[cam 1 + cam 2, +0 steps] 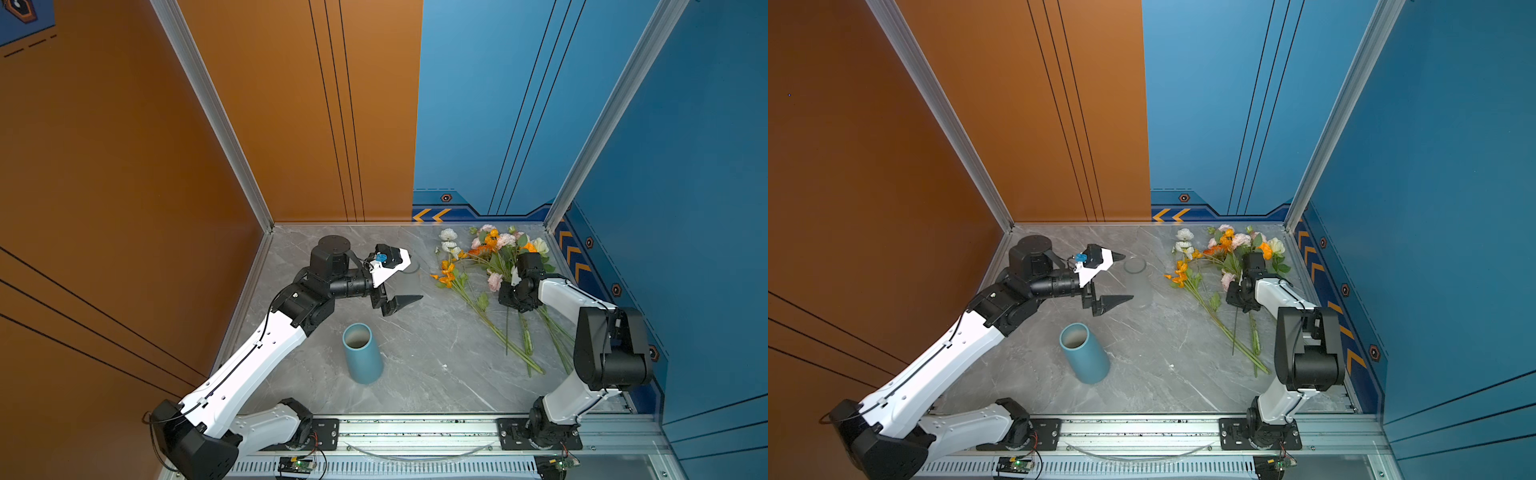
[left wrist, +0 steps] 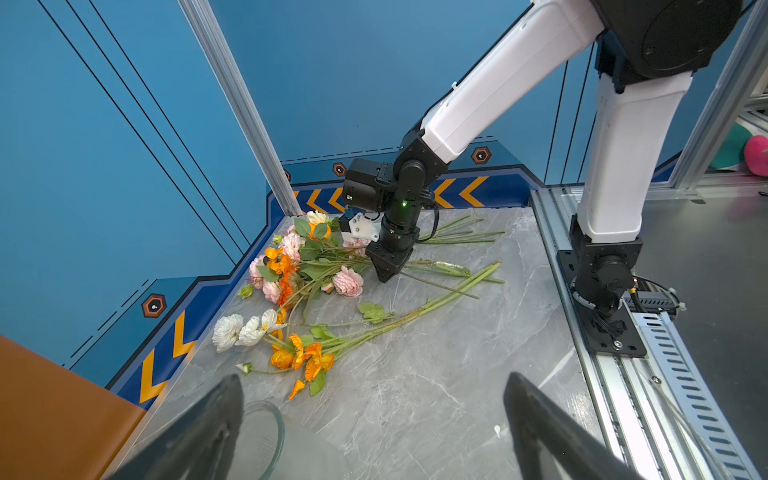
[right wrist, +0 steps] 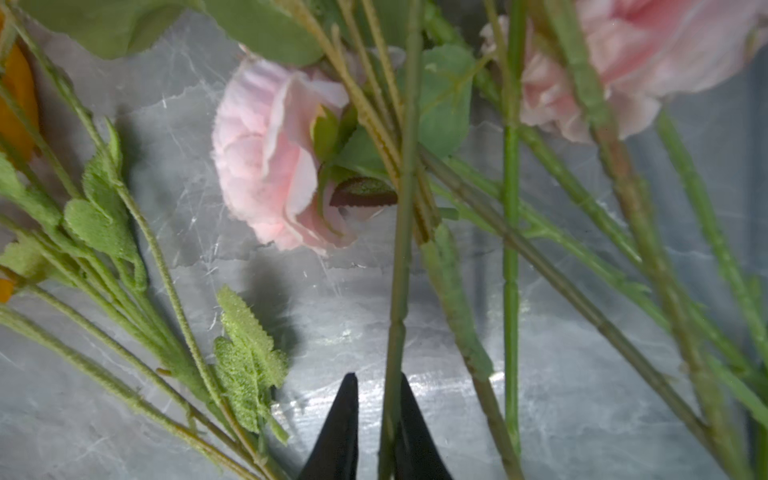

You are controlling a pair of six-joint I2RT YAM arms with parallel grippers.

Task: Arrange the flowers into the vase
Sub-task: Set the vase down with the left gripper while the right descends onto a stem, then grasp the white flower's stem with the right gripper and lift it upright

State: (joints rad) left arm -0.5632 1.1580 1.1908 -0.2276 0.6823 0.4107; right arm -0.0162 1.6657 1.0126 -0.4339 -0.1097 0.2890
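Note:
The flowers (image 1: 494, 257) lie in a loose pile at the back right of the grey table, blooms toward the back wall and green stems fanning forward. My right gripper (image 3: 378, 376) points down into the pile, closing on one thin green stem (image 3: 401, 270) that runs up between its black fingers beside a pink bloom (image 3: 266, 158). In the left wrist view its tip (image 2: 386, 276) meets the stems. The blue vase (image 1: 362, 353) stands upright at front centre with nothing in it. My left gripper (image 1: 409, 276) hovers open behind the vase, holding nothing.
A clear glass vessel (image 1: 1136, 266) stands just past the left gripper's fingers. A separate bunch of orange and white blooms (image 2: 291, 345) lies left of the main pile. Wall panels close in the back and both sides; the arms' base rail (image 1: 415, 432) runs along the front edge.

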